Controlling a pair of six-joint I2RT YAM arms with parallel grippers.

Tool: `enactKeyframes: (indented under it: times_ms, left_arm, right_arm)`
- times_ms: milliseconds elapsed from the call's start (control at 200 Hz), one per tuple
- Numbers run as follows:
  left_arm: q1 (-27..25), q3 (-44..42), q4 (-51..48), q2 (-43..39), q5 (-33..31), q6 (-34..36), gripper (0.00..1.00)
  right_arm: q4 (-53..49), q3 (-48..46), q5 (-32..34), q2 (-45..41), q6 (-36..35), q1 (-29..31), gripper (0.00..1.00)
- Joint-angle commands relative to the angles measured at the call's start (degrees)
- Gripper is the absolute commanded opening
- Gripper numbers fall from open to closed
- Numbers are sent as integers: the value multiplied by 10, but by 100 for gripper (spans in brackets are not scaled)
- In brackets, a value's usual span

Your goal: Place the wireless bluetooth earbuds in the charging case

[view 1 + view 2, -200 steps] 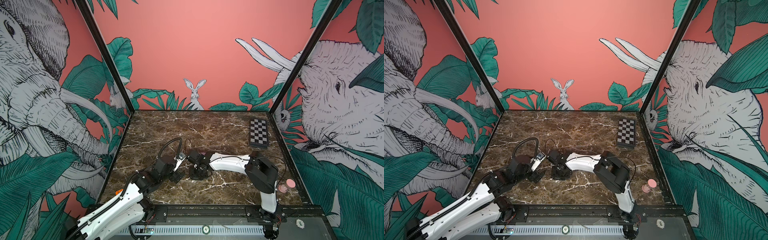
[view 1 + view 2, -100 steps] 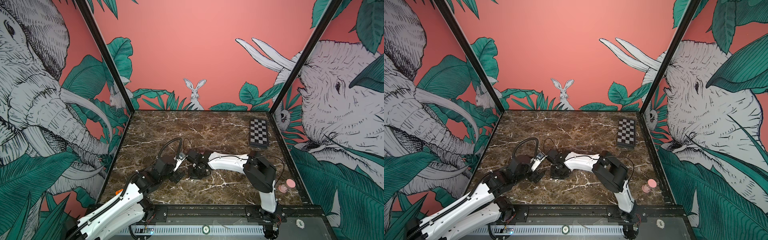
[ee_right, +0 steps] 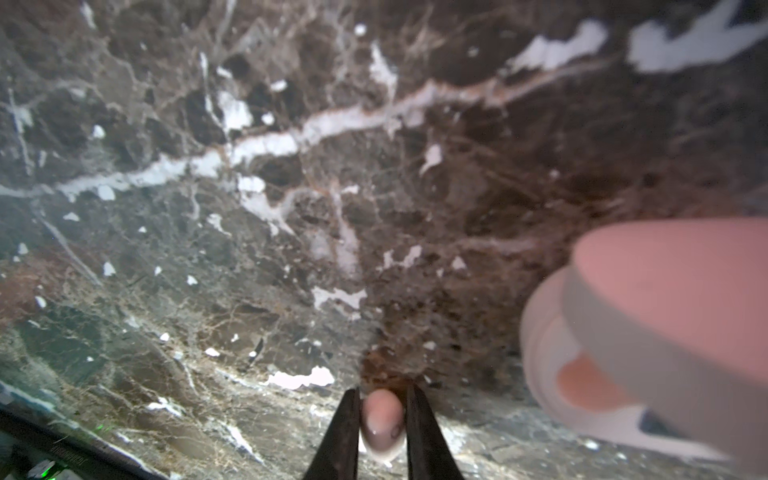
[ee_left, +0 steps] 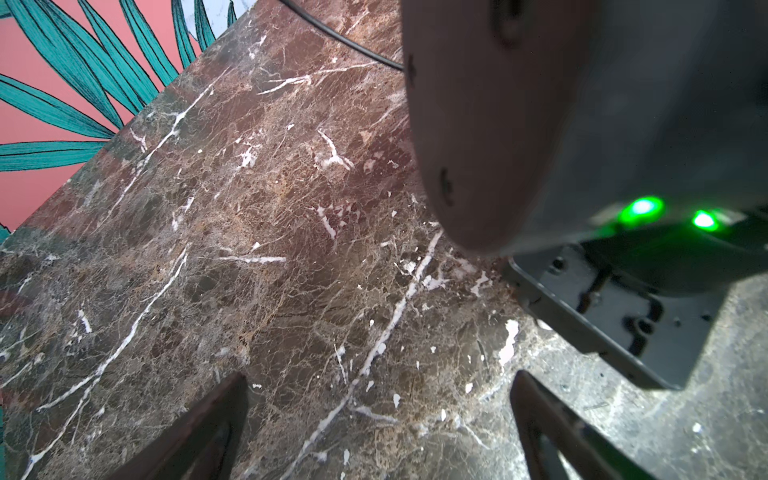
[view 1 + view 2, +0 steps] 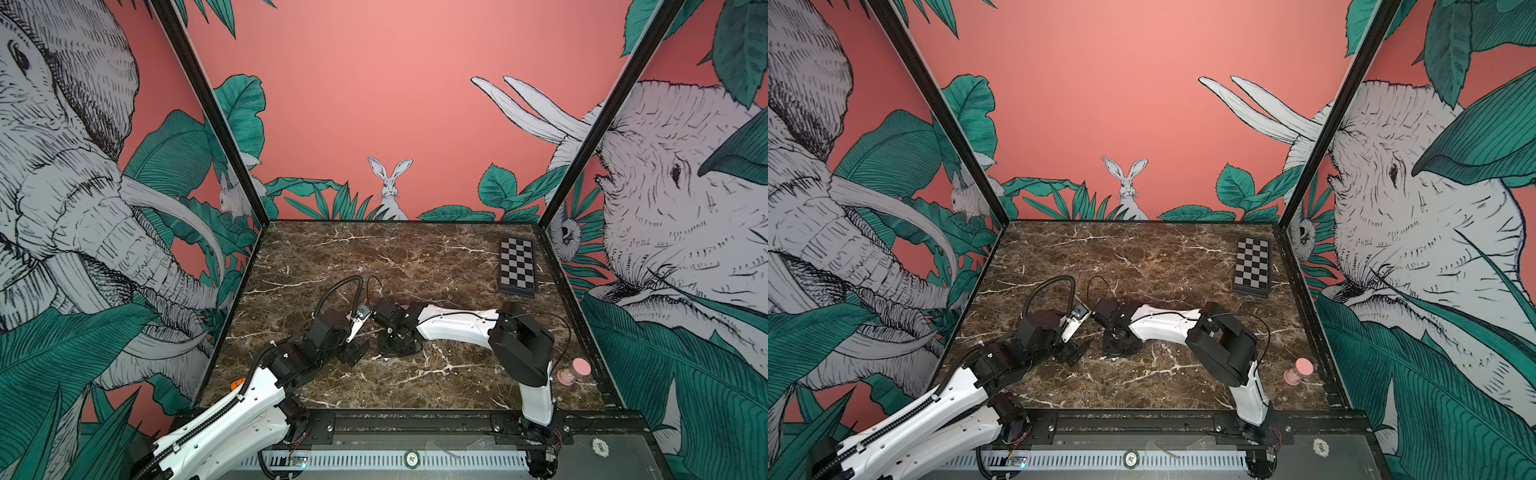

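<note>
Right tool (image 3: pixel 381 415) shifted left, clamped on 1 peach bean-like earbud (image 3: pixel 381 424), left tool (image 4: pixel 376 415) apart

Even overhead light, top views sharp; wrist-cam foregrounds blurred, green LED glare.

The right gripper (image 3: pixel 382 419) is held low over the worktop (image 5: pixel 415 257), jaws pinched narrow; beside it, the left gripper (image 4: pixel 378 415) is spread wide, tips apart.
</note>
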Motion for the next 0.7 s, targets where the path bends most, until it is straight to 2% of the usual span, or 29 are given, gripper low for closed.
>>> enactKeyframes:
  times_ms: [0,140,260,415,690]
  left_arm:
    - [4,14,7,-7,-5,1,99]
    - [5,15,7,-8,-6,0,99]
    - [5,15,7,-7,-4,-1,99]
    - [5,14,7,-9,-3,-2,99]
    - [6,14,6,-9,-1,-2,99]
  right_arm:
    - [-23,-8,26,-27,-7,5,21]
    - [-26,-10,40,-39,-10,7,21]
    - [-21,-10,27,-35,-8,7,21]
    - [-29,-10,19,-23,1,7,26]
    - [-20,-10,11,-13,2,7,25]
